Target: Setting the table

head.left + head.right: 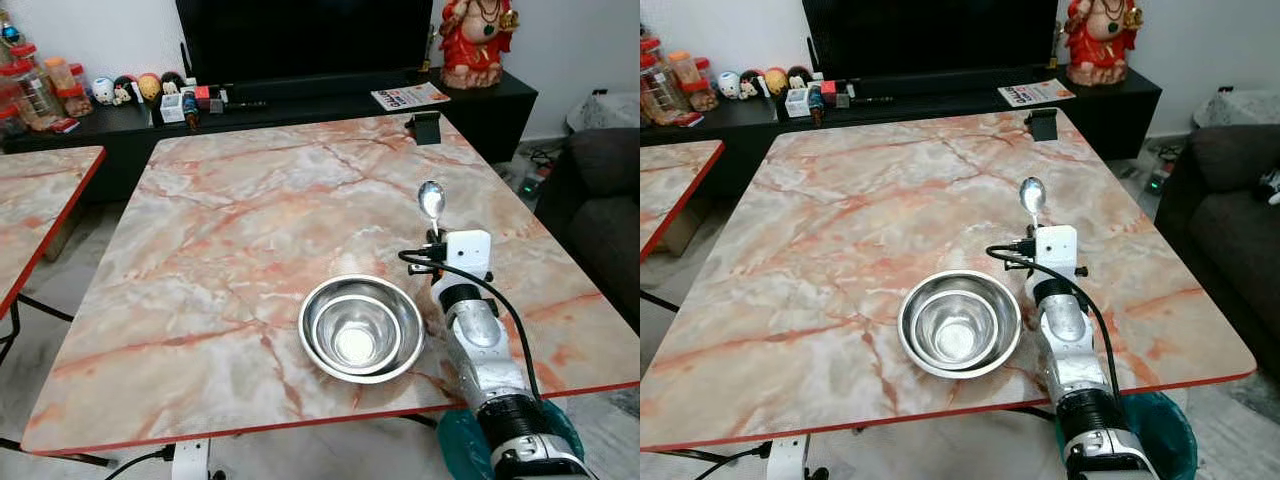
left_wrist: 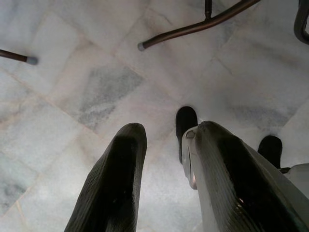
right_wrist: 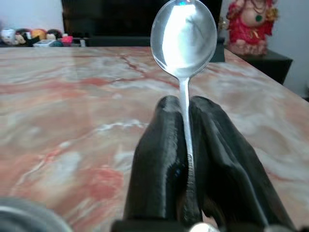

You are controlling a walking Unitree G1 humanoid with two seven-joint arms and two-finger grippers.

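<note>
A steel bowl, with what looks like a second one nested inside, sits near the front edge of the marble table. Just to its right, my right gripper is shut on the handle of a silver spoon. The spoon sticks out away from me with its round end up, a little above the tabletop. The white wrist camera box hides the fingers in the head views. My left gripper hangs open above the tiled floor, holding nothing.
A small black object stands at the table's far edge. A second marble table is at the left, a dark sofa at the right, a teal bin under my right arm. Metal furniture legs cross the floor.
</note>
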